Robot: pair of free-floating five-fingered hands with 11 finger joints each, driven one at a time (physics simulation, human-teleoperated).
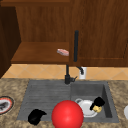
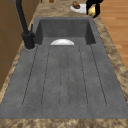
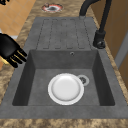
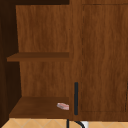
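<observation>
My right hand [image 1: 98,101] hovers over the sink basin's front right part, its fingers curled round a small yellow object [image 1: 97,109]. In the left side view this hand [image 2: 93,4] and the yellow object [image 2: 91,11] show at the far end, and in the right side view the hand [image 3: 10,50] is at the basin's front rim. A white plate [image 1: 86,107] lies on the basin floor [image 3: 65,88] just left of the hand. My left hand [image 1: 35,116] floats idle and relaxed over the drainboard's front left corner.
A big red ball [image 1: 67,114] shows in front of the sink in the front view only. The black faucet [image 1: 75,53] rises behind the sink. A pink object [image 1: 63,52] lies on the open cabinet shelf [image 4: 37,106]. A patterned plate [image 1: 5,105] rests on the left counter.
</observation>
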